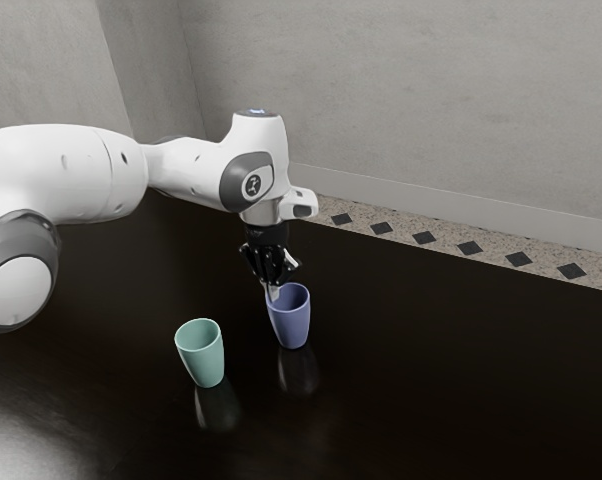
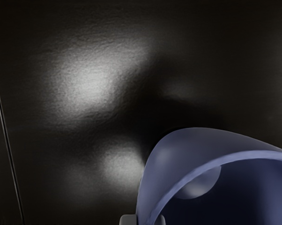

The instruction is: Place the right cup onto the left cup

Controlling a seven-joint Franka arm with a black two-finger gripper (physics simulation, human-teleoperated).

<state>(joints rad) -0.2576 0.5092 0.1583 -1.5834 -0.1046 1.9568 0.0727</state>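
- My gripper (image 1: 271, 293) was closed on one side of the blue cup's (image 1: 293, 322) rim, near the middle of the exterior view.
- The cup's upright body lay below the grip and toward frame right (an off-centre pinch, so I'd have expected some tilt).
- The green cup (image 1: 203, 358) stood lower left, calling for a lift first, then leftward carry.
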